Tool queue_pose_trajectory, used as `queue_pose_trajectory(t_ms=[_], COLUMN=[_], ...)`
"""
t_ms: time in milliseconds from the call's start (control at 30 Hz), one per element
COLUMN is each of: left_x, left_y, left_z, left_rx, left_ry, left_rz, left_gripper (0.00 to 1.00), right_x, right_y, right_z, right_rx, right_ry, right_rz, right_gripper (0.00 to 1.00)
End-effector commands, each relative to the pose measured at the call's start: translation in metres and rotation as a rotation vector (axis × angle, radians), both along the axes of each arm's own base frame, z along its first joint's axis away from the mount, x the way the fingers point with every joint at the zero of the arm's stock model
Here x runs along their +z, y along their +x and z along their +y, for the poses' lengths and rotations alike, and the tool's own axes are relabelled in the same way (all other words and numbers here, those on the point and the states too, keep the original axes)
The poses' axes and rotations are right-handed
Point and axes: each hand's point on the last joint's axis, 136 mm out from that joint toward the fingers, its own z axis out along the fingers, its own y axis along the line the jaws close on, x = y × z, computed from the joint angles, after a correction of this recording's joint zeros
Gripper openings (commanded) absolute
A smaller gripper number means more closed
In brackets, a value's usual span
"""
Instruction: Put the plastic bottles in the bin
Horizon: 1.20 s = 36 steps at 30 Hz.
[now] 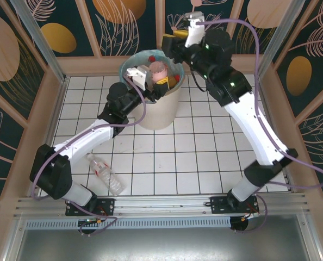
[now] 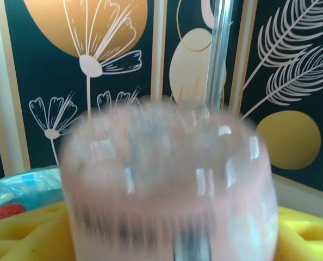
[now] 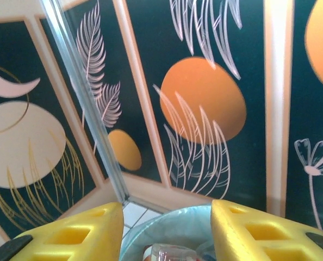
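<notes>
The cream bin [image 1: 157, 111] with its blue-green liner [image 3: 205, 228] stands at the back of the tiled floor. My left gripper [image 1: 162, 82] is over its mouth, letting go of a pink-labelled bottle [image 1: 159, 69]. That bottle [image 2: 167, 185] is a close blur between the yellow fingers [image 2: 25, 231] in the left wrist view. My right gripper [image 1: 171, 43] hangs open above the bin's far rim, with nothing between its fingers [image 3: 74, 234]. Inside the bin lie a clear bottle [image 3: 172, 253] and a red cap [image 2: 8, 211]. One more clear bottle [image 1: 106, 174] lies on the tiles at the front left.
Wooden-framed patterned walls [image 1: 36, 32] close in the floor on three sides. A metal rail [image 1: 150, 205] runs along the near edge by the arm bases. White tiles [image 1: 194, 157] stretch between the bin and the rail.
</notes>
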Motion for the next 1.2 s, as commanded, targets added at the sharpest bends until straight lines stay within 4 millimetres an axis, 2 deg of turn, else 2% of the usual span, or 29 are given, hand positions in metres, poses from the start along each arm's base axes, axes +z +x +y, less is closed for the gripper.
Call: queue_pose_trajectory(t_ms=[0,67,200,300,367,400,467,600,867,900,933,1033,1167], left_x=[0.024,0.027,0.025,0.022,0.024,0.025,0.024,0.018,-0.009,-0.004,-0.015,-0.015,-0.011], left_y=[-0.019,-0.025,-0.017,-0.014,-0.017,-0.02,-0.023,-0.025,-0.037,-0.039,-0.04,-0.044,-0.073], left_z=[0.007,0.01,0.013,0.011,0.011,0.012,0.017,0.027,0.053,0.058,0.063,0.087,0.11], left_rx=[-0.019,-0.023,0.019,0.018,0.003,-0.001,0.012,0.058,0.139,0.16,0.179,0.278,0.295], left_ry=[-0.037,-0.043,-0.023,-0.02,-0.027,-0.027,-0.024,0.006,0.025,0.016,0.029,0.014,-0.005], left_rz=[-0.084,-0.096,-0.061,-0.043,-0.042,-0.039,-0.022,0.038,0.121,0.112,0.133,0.186,0.174], left_gripper=[0.78,0.8,0.81,0.81,0.82,0.86,0.98,0.99,0.99,0.99,0.99,0.98,0.98], right_x=[-0.051,-0.058,-0.07,-0.076,-0.069,-0.064,-0.057,-0.058,-0.058,-0.06,-0.061,-0.064,-0.074], right_y=[0.029,0.043,0.044,0.036,0.028,0.021,0.011,-0.004,-0.015,-0.014,-0.015,-0.018,-0.019], right_z=[0.027,0.037,0.051,0.053,0.051,0.051,0.056,0.072,0.092,0.093,0.095,0.101,0.107], right_rx=[0.066,0.074,0.121,0.127,0.107,0.102,0.114,0.15,0.148,0.147,0.148,0.161,0.135], right_ry=[-0.09,-0.11,-0.128,-0.143,-0.142,-0.14,-0.129,-0.142,-0.195,-0.201,-0.207,-0.23,-0.276], right_rz=[0.159,0.184,0.244,0.258,0.233,0.213,0.187,0.181,0.138,0.139,0.138,0.129,0.121], right_gripper=[0.45,0.43,0.42,0.41,0.41,0.4,0.4,0.39,0.37,0.36,0.36,0.36,0.36])
